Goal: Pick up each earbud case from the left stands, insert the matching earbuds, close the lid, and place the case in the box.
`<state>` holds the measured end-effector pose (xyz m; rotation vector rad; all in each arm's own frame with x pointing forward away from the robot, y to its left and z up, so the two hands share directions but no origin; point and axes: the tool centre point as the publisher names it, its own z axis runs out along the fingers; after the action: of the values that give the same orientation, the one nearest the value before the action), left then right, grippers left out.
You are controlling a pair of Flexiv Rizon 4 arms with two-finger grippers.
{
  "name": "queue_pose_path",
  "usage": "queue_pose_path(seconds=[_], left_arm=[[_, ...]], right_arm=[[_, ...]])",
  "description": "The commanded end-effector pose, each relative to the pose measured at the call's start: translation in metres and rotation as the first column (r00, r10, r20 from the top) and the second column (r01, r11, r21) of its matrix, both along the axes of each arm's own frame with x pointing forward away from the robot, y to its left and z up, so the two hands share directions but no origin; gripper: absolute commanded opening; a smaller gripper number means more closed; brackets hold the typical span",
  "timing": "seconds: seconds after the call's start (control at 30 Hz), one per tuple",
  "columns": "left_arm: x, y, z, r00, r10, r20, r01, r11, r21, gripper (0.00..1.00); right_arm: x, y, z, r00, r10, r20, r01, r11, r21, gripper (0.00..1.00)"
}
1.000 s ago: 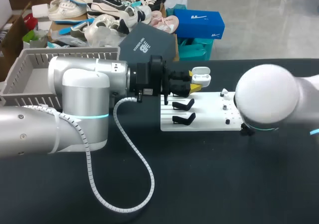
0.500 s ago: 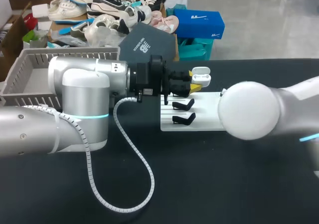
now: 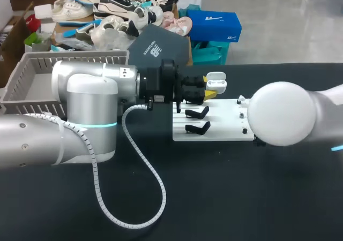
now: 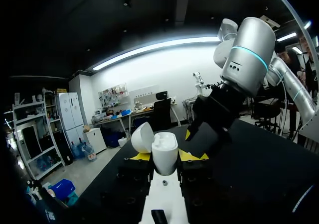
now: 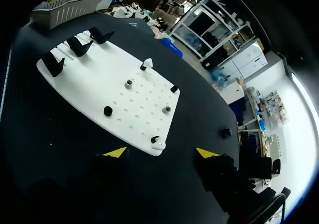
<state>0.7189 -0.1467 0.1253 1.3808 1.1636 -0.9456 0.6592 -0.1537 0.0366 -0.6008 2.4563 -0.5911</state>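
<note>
Left claw [image 4: 166, 157] clamping earbud case [image 4: 164, 147], lid [image 4: 142, 137] raised

Board: the right end of the white flat pegboard [image 3: 214, 131] is hidden in the head view behind the right arm's round white joint [image 3: 282, 120].
Pincer: the right pincer [image 5: 162, 153] is hidden there too.
Basket: the near side of the grey slatted plastic basket [image 3: 32, 69] is behind the left arm [image 3: 80, 118].
Case: the base of the white open earbud case [image 4: 164, 149] is covered by the clamping left pincer [image 4: 166, 156].

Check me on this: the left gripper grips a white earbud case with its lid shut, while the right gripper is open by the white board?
Not quite: the lid is open, as the left wrist view shows. The rest holds: the left gripper grips the white earbud case and the right gripper is open by the white board.
</note>
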Motion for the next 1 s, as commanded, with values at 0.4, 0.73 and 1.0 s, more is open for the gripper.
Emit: queue_pose_path(seconds=[0.4, 0.73, 1.0], left_arm=[[0.0, 0.0, -0.001, 1.0, 0.0, 0.001, 0.0, 1.0, -0.003, 0.0], [0.0, 0.0, -0.001, 1.0, 0.0, 0.001, 0.0, 1.0, -0.003, 0.0], [0.0, 0.0, -0.001, 1.0, 0.0, 0.001, 0.0, 1.0, -0.003, 0.0]], right_arm=[[0.004, -0.002, -0.006, 0.999, 0.007, -0.034, -0.006, 1.0, 0.028, 0.72], [0.009, 0.0, -0.012, 0.999, 0.03, -0.046, -0.026, 0.997, 0.071, 0.64], [0.013, 0.0, -0.015, 0.998, 0.039, -0.056, -0.034, 0.996, 0.079, 0.57]])
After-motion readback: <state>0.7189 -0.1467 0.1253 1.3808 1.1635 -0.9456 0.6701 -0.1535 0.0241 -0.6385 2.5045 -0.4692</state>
